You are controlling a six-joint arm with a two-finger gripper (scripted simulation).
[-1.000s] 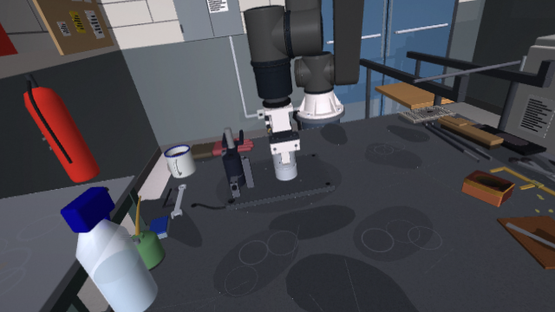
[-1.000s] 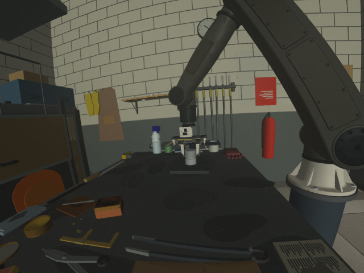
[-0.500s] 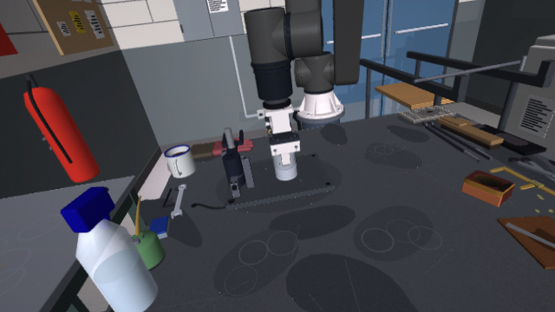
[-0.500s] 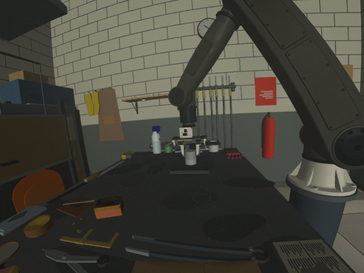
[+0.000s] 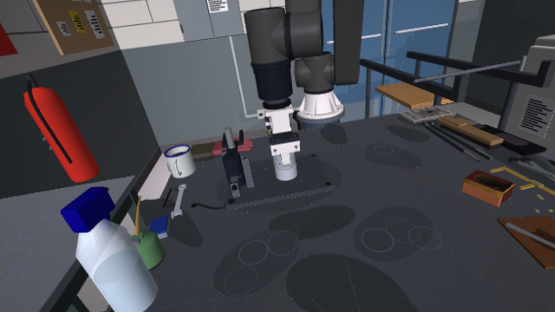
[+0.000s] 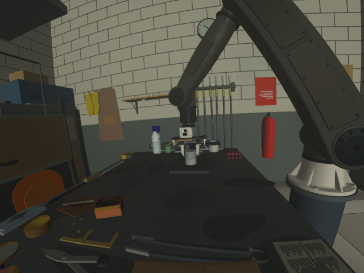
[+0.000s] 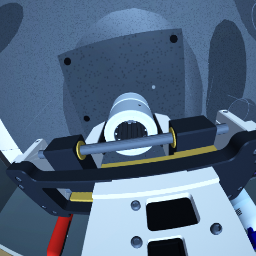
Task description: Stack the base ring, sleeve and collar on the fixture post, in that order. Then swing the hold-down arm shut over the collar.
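On the dark fixture plate (image 5: 286,182) at the far left of the bench, a pale grey stack (image 5: 286,170) stands upright on the post. Its top part is a pale collar (image 7: 130,125) with a splined bore. The seams between the stacked parts are hard to tell. The dark hold-down arm (image 5: 234,167) stands on its bracket to the left of the stack, swung clear of it. My gripper (image 5: 285,159) (image 6: 190,151) points straight down over the stack. It is closed around the collar (image 6: 190,155).
A white mug (image 5: 179,160) and a wrench (image 5: 177,201) lie left of the plate near the bench's edge. A white bottle (image 5: 110,255) and a green can (image 5: 149,247) stand in front. An orange box (image 5: 488,187) and hand tools lie on the right.
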